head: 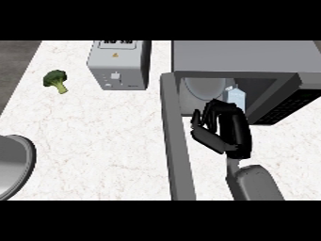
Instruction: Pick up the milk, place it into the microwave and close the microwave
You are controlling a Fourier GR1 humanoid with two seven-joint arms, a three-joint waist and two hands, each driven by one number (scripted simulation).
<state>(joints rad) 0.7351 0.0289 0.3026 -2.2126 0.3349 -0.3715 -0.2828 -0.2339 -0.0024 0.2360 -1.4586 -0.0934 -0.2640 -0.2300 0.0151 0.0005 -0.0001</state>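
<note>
One large round grey metal object [3, 164] bulges in at the lower left edge of the white marbled counter top [100, 141]. Farther up the counter, near the left rim, a small green broccoli floret [56, 80] lies alone, well apart from everything else. To its right stands a boxy silver toaster [119, 66] with dark slots on top, its front turned toward the robot.

Next comes the long grey microwave door [177, 141], swung fully open and stretching down the view toward the robot. Behind it sits the large grey microwave [246, 56], its cavity open, with a pale round turntable [204, 87] visible inside. At the mouth of the cavity, toward its right side, a small white and blue milk carton [236, 95] stands upright. The black right hand [225, 129] is just in front of the carton, hiding its lower part; whether the hand grips it or is apart from it cannot be told. The grey right forearm [256, 183] rises from the lower edge. At the far right is the microwave's dark control panel [291, 101].
</note>
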